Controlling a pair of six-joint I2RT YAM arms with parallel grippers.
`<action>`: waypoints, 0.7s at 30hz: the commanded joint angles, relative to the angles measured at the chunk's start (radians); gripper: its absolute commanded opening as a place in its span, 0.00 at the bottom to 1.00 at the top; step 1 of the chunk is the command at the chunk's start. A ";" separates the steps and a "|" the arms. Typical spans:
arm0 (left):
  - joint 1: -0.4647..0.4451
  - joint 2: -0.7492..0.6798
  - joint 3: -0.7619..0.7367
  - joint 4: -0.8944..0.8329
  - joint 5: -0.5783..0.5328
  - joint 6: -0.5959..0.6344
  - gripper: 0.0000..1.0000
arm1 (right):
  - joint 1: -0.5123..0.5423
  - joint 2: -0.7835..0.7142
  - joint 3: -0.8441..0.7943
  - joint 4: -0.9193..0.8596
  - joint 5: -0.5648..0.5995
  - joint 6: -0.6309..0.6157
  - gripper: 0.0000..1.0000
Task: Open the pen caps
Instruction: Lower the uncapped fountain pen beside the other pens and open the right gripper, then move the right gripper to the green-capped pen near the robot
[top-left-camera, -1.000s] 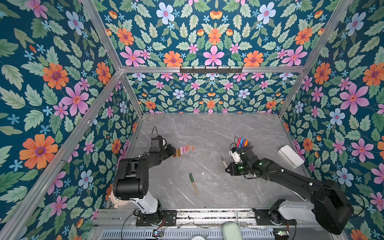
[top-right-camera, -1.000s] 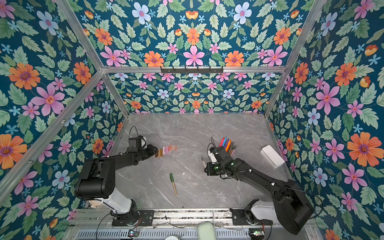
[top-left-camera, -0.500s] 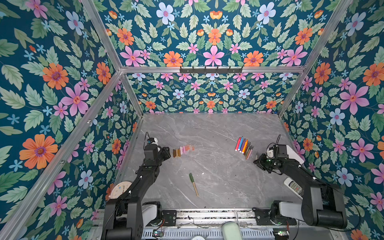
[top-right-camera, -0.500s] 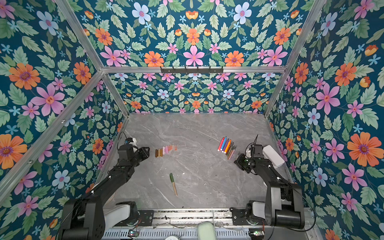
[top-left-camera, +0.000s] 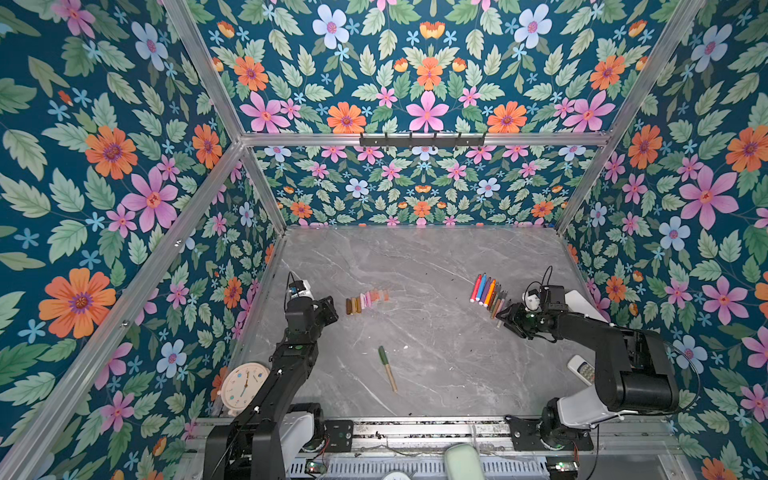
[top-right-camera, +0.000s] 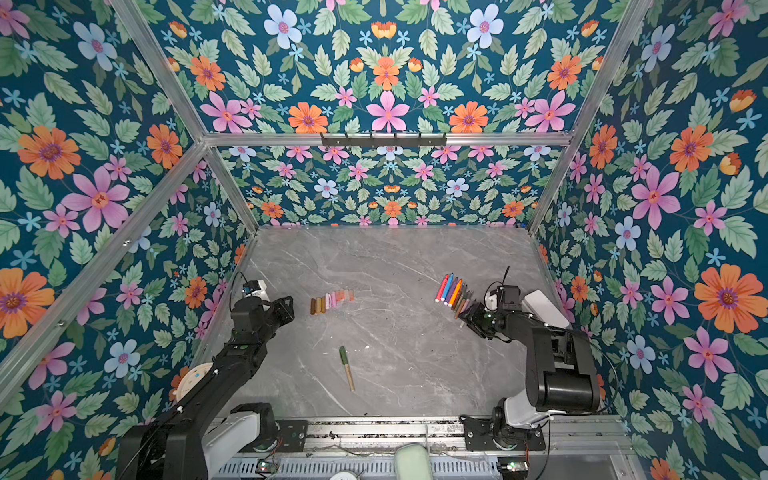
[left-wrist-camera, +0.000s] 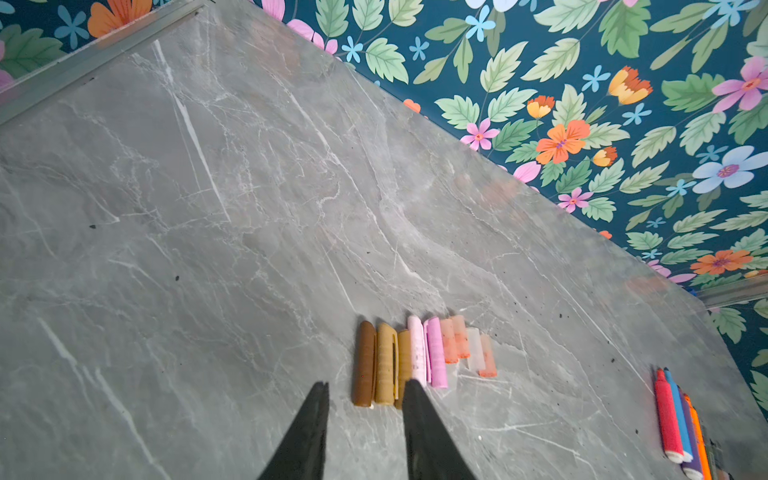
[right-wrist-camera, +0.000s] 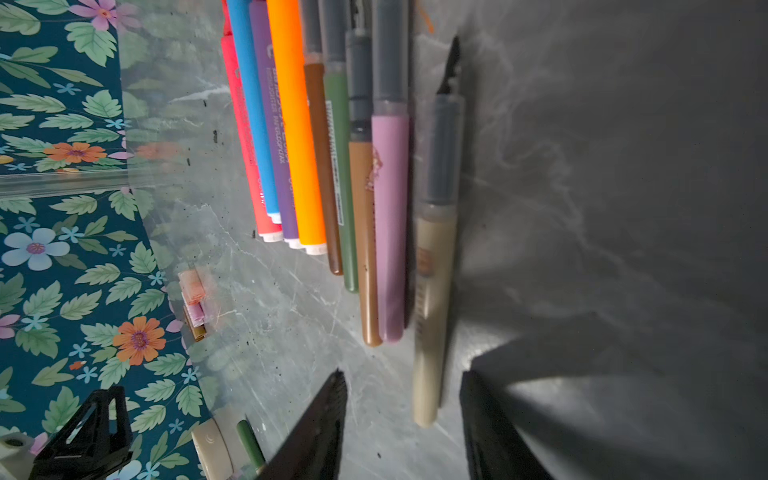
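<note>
Grey marble tabletop (top-left-camera: 415, 266). Loose pen caps (top-left-camera: 368, 300) lie in a row just beside the left fingers (left-wrist-camera: 424, 428), which are slightly apart and empty. Uncapped pens (top-left-camera: 488, 293) lie by the right fingers (right-wrist-camera: 320, 424), spread either side of a beige pen (right-wrist-camera: 434, 266), not clamping. One green-capped pen (top-left-camera: 386, 368) lies centre-front, likely next: clamp its barrel, pull the cap straight off.

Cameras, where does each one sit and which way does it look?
Top views: high above the front, looking down on the table; left gripper and right gripper show.
Left wrist: on the left arm, facing the pen caps; its open jaws show.
Right wrist: on the right arm, facing the pens; its open jaws show.
Shared: all show pen caps and pens.
</note>
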 joint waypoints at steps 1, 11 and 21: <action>0.002 -0.003 0.003 0.008 -0.010 0.012 0.34 | -0.001 0.007 -0.004 -0.032 0.030 -0.007 0.49; 0.001 0.003 0.000 0.008 -0.016 0.013 0.34 | -0.001 0.007 -0.009 -0.026 0.019 -0.010 0.49; 0.000 0.008 0.001 0.009 -0.009 0.013 0.34 | -0.001 0.010 -0.006 -0.024 0.012 -0.014 0.49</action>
